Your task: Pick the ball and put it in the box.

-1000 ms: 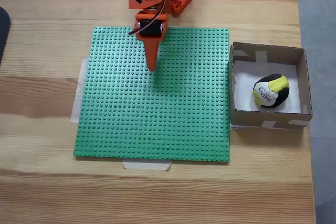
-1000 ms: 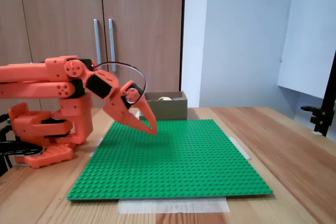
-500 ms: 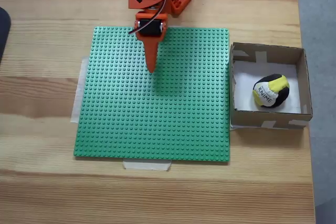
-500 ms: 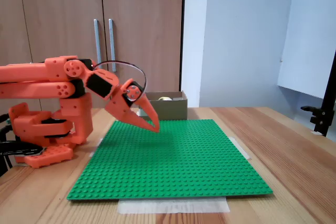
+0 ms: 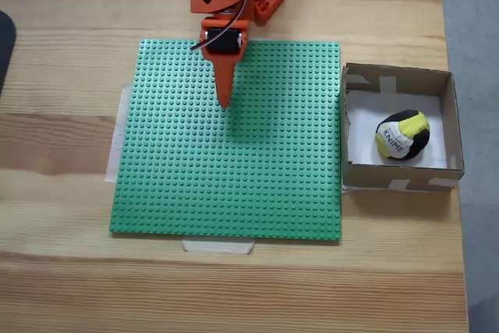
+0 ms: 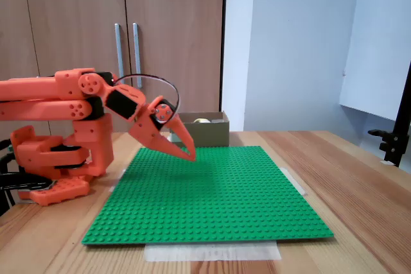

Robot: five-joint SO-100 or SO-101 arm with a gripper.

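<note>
Cardboard is where the job's thing sits: the small soft ball of yellow, black and white panels (image 5: 402,135) lies on the white bottom of the square shallow brown cardboard box with pale tape patches on its walls (image 5: 397,78), somewhat right of the middle of that floor in a fixed view from above, its white panel with black lettering turned up. From the low fixed view at the table's end I see only a pale top of the ball (image 6: 202,120) over the box's near wall (image 6: 204,133), far back on the table. The box stands just beside the right edge of the large green studded baseplate (image 5: 234,185), which is taped with pale strips to the light wooden table (image 5: 70,52). My orange two-finger gripper (image 5: 224,102) hangs over the upper left part of that plate, well apart from the box, and it holds nothing. In the view from above its fingers read as one narrow point aimed down the picture; in the low view the gripper (image 6: 189,154) slopes down to the right with its tips drawn together just above the studs, not touching them. My orange arm (image 6: 45,101) reaches out level from its base at the left of that view, in front of brown cupboard doors with metal handles (image 6: 125,49).
</note>
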